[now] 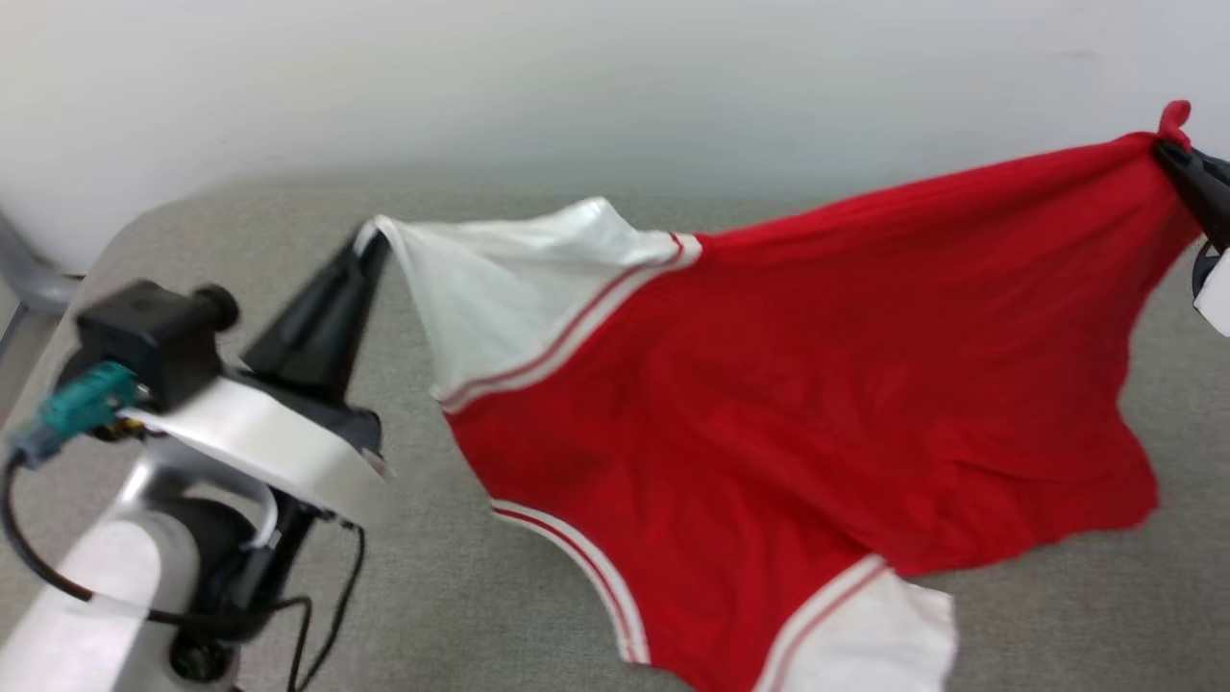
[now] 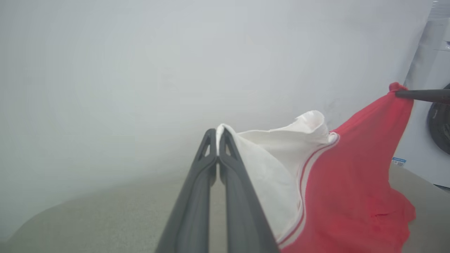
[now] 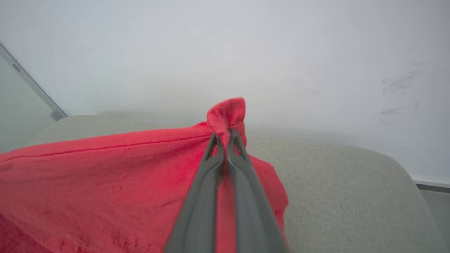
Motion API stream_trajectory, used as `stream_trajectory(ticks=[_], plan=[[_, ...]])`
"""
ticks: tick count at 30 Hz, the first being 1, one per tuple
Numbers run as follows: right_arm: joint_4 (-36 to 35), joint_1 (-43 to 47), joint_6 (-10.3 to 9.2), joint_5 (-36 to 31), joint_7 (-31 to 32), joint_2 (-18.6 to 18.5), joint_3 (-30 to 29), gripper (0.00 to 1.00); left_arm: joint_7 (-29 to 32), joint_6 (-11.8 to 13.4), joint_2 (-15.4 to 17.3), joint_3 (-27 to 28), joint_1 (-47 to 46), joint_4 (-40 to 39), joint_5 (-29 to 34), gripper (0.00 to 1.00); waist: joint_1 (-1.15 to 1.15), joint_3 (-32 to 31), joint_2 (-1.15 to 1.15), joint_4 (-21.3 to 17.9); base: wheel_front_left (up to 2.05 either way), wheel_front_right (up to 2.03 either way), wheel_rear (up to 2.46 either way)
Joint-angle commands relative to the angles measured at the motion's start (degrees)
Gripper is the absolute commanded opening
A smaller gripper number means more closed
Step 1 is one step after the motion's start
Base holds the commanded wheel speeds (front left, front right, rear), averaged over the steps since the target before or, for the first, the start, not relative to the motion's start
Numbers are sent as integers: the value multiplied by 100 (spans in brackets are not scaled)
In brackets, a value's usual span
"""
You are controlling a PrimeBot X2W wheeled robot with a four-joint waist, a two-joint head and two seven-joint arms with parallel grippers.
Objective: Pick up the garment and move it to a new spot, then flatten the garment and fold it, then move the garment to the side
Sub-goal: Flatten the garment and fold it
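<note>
The garment (image 1: 817, 384), a red T-shirt with white sleeves and red-white striped trim, hangs stretched in the air above the grey table (image 1: 480, 596), its plain side toward the head camera. My left gripper (image 1: 370, 240) is shut on the edge of a white sleeve (image 2: 267, 154), seen pinched at the left gripper (image 2: 218, 135) tips in the left wrist view. My right gripper (image 1: 1168, 149) is shut on a bunched red corner at the far right; the right gripper (image 3: 225, 135) clamps that red fabric (image 3: 105, 168). A second white sleeve (image 1: 865, 634) droops at the bottom.
A pale wall (image 1: 615, 86) runs behind the table's rounded far edge. A white appliance with a dark round door (image 2: 437, 119) stands off to the right in the left wrist view. A metal frame bar (image 3: 31, 86) slants at the left.
</note>
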Motion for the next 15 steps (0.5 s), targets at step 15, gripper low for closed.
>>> stream_trajectory(ticks=[15], plan=[[-1638, 90, -5, -185, 456, 813, -808, 0, -105, 507, 346, 763, -1508, -661, 675, 0, 0, 136, 0, -624, 0, 0, 0]])
